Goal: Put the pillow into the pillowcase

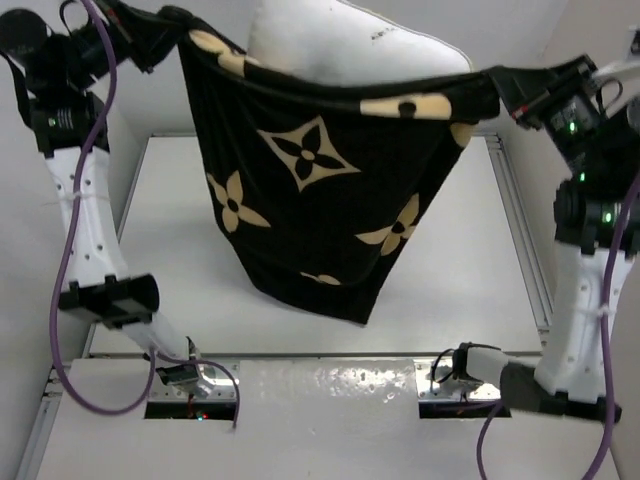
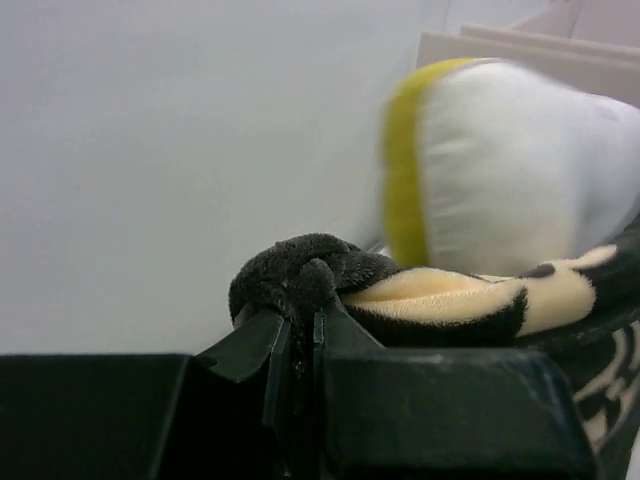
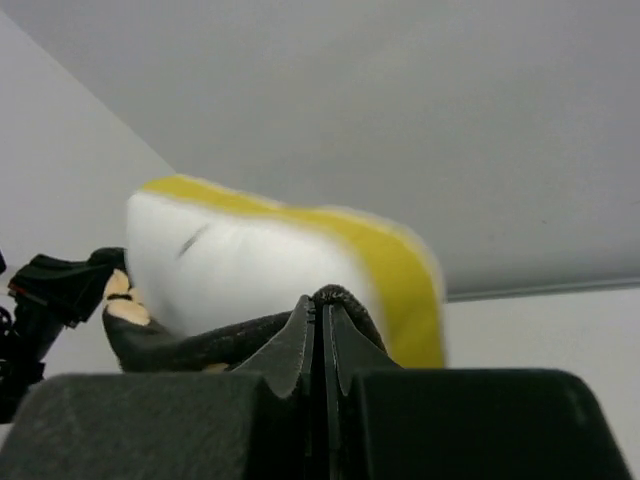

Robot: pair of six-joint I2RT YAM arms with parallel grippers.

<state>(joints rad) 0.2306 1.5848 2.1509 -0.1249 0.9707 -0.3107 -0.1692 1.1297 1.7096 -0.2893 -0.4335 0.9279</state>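
The black pillowcase (image 1: 310, 200) with tan flower motifs hangs in the air above the table, stretched between my two grippers. The cream pillow (image 1: 350, 45) with yellow piping sticks out of its open top edge, its lower part hidden inside. My left gripper (image 1: 172, 38) is shut on the pillowcase's left top corner, a bunched black fold (image 2: 300, 280) between the jaws. My right gripper (image 1: 500, 85) is shut on the right top corner (image 3: 340, 298). The pillow shows behind the fabric in the left wrist view (image 2: 510, 170) and the right wrist view (image 3: 260, 260).
The white table (image 1: 470, 270) lies under the hanging pillowcase, with a raised rail (image 1: 520, 240) along its right side. Both arm bases (image 1: 190, 375) sit at the near edge. Purple cables (image 1: 70, 290) hang along the arms.
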